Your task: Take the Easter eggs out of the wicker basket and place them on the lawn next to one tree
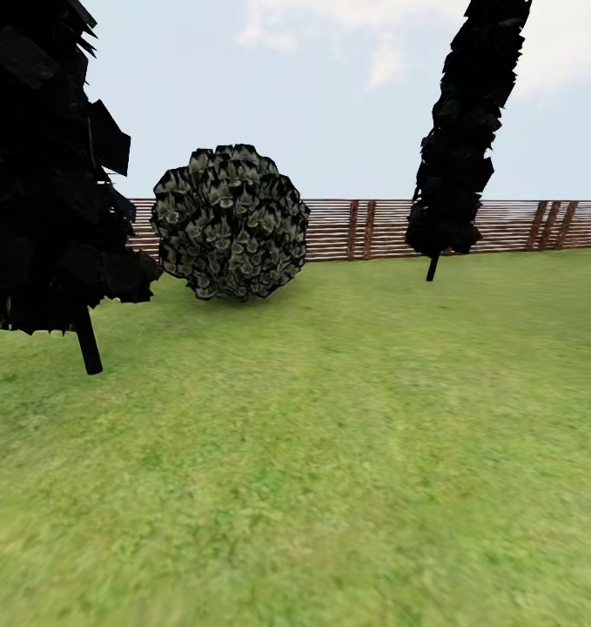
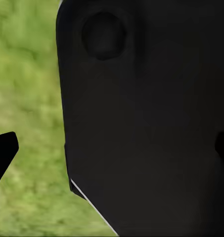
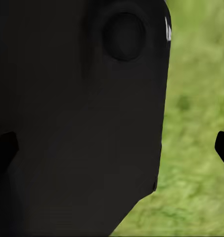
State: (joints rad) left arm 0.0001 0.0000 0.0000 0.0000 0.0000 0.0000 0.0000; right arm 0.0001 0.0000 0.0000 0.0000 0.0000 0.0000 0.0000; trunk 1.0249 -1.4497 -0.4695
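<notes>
Looking out over the garden, your head camera takes in the lawn from the near edge to the far fence, flat green grass throughout. At near left stands a dark-leaved tree on a thin black trunk, its foliage cut off by the left and top edges of the head view. Farther back, left of centre, a round grey-green bush sits on the grass just in front of the fence. At far right a second dark-leaved tree leans on its own thin black stem, its crown rising out of the top of the view. Behind both runs the brown horizontal-slat wooden fence, with pale sky above.

Each wrist camera faces a large black robot part, blurred grass beside it. In the left wrist view, two dark fingertips of the left gripper poke in at opposite edges; its jaws stand well spread. In the right wrist view, dark fingertips of the right gripper sit at opposite edges, well spread.
</notes>
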